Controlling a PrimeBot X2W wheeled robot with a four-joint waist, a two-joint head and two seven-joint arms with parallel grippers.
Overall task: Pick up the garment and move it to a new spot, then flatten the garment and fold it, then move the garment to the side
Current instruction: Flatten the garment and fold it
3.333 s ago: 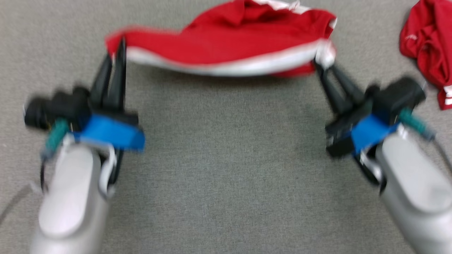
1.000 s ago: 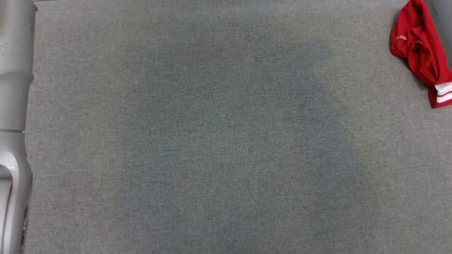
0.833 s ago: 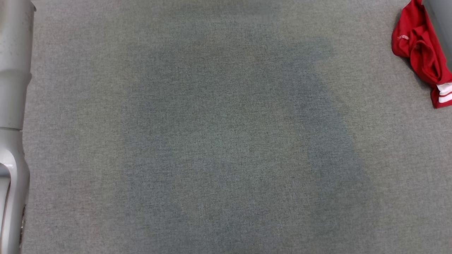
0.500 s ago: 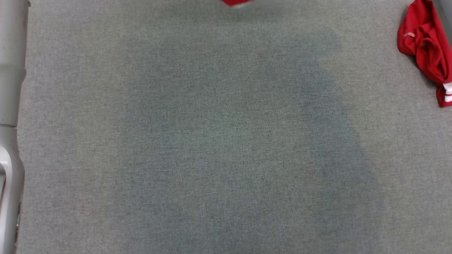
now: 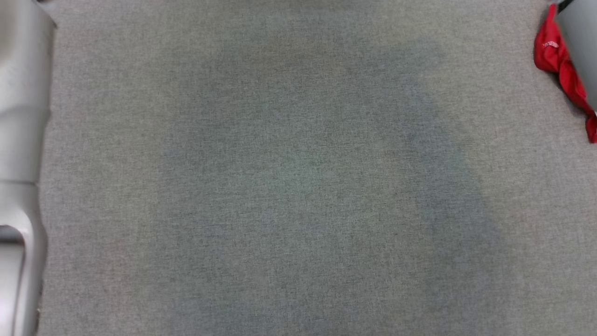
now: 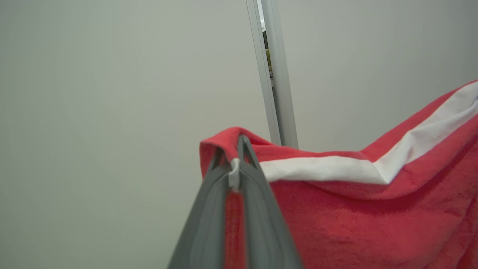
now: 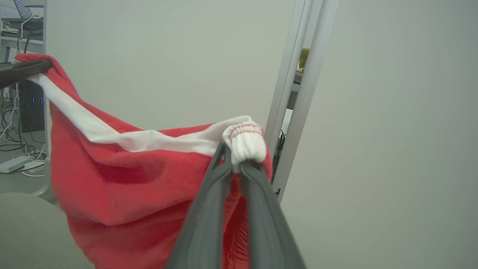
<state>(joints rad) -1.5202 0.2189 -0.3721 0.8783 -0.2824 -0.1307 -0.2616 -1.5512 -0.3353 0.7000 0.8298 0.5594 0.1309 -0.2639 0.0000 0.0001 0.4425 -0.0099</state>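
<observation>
Both arms are holding the garment [image 6: 354,216] up by its top edge, w/ a pale wall [image 6: 112,93] behind it. The left gripper [image 6: 232,157] is pinching one top corner: its fingers are pressing together, w/ red cloth & a bit of the white stripe [image 6: 317,168] showing btwn them. The right gripper [image 7: 233,160] is clamping the other top corner, its fingers together on a bunched white ribbed cuff [image 7: 244,144] that is sticking up just past the tips. In the right wrist view the left gripper's dark fingers are showing at upper left, gripping the far corner. The striped edge is sagging btwn the two grips & the red body is hanging down in loose folds. Can't tell whether the btm of the cloth is touching anything. A pale metal post [image 7: 298,93] is standing behind the garment, & cables [image 7: 11,138] & a power strip [image 7: 13,163] are lying on the floor at that view's left. In the head view a soft shadow [image 5: 303,186] is falling across the middle of the grey mat [image 5: 116,70]. The left forearm [image 5: 21,116] is running down the left edge. At top right the other arm [image 5: 580,46] is covering part of another red garment [image 5: 552,58], which is lying crumpled at the mat's far right.
</observation>
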